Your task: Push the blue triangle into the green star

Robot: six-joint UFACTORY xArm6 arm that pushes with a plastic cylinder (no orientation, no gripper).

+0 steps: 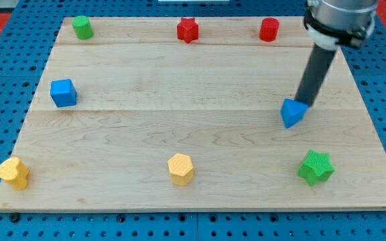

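The blue triangle [292,112] lies on the wooden board at the view's right, a little above the middle. My tip [303,102] touches its upper right side, the dark rod rising up and to the right from there. The green star [315,167] sits below the triangle, slightly to its right, near the board's bottom right corner. The two blocks are apart, with a gap of bare wood between them.
A blue cube [63,92] is at the left. A green cylinder [82,27], a red star [187,29] and a red cylinder [269,29] line the top edge. A yellow block [13,173] and a yellow hexagon [180,168] sit near the bottom edge.
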